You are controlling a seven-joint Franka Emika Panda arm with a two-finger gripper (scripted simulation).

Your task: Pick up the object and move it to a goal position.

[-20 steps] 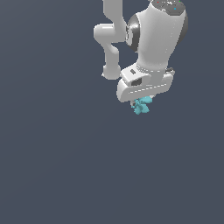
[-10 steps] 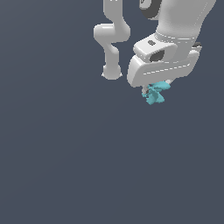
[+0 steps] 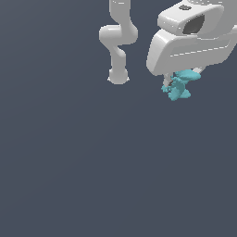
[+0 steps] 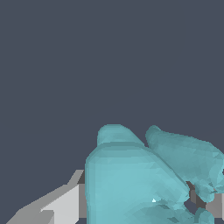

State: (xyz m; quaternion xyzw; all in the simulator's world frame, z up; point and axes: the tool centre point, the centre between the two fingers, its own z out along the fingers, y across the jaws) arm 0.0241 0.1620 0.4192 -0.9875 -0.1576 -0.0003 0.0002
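The object (image 3: 179,86) is a small turquoise lumpy figurine. It hangs under the white gripper (image 3: 178,82) at the upper part of the exterior view's right, held well above the dark grey floor. The gripper is shut on it; the fingers are mostly hidden behind the hand's white body. In the wrist view the object (image 4: 135,179) fills the lower part of the picture, with a grey finger (image 4: 57,205) beside it.
The arm's white links and base (image 3: 118,76) stand at the upper middle of the exterior view. The flat dark grey floor (image 3: 92,176) spreads all around.
The gripper has carried the object toward the exterior view's right and closer to the camera, so both look larger. The grip on the object has held.
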